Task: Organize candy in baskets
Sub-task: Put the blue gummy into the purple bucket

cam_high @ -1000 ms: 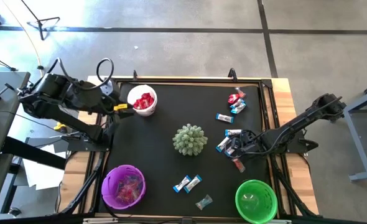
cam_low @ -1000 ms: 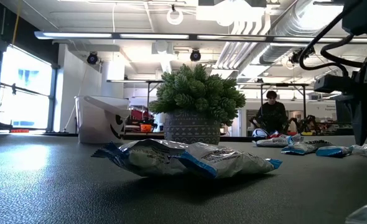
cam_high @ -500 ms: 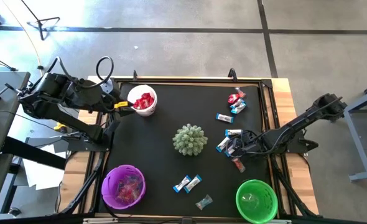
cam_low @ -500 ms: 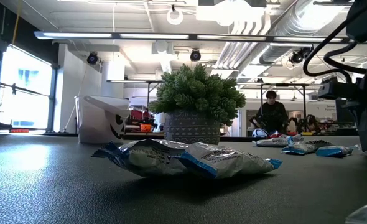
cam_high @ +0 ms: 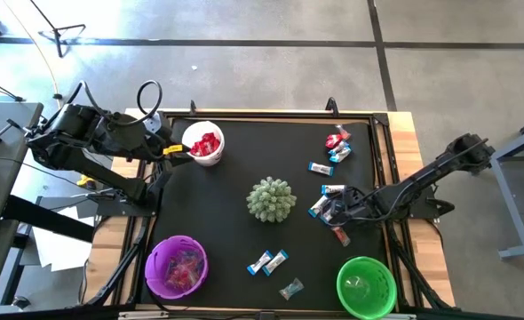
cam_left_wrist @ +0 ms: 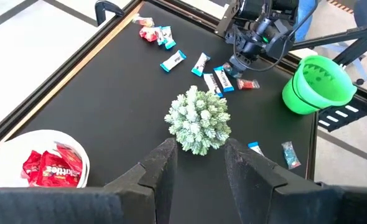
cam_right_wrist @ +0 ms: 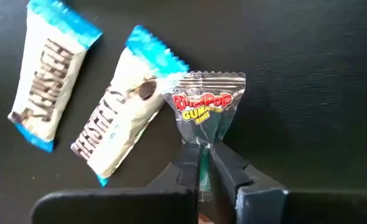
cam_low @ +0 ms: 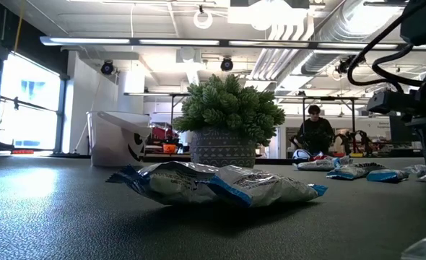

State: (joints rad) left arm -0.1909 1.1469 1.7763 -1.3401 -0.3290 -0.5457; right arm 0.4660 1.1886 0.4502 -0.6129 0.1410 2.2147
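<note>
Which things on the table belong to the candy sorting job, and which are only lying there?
Belong to the job:
- loose candy
- white basket
- purple basket
- green basket
- clear-wrapped candy, pinched by the right claw

Only lying there:
- spiky green ball

right end effector (cam_right_wrist: 203,163) now pinched shut on clear candy wrapper (cam_right_wrist: 203,107) (previously spread wide)

"RING POP GUMMIES" can be read on the clear wrapper (cam_right_wrist: 203,107). "HERSHEY'S" is printed lengthwise on each of the two blue-and-white bars (cam_right_wrist: 115,127) beside it. "Skittles" is partly legible on a red packet (cam_left_wrist: 50,169) inside the white basket (cam_left_wrist: 78,149).
</note>
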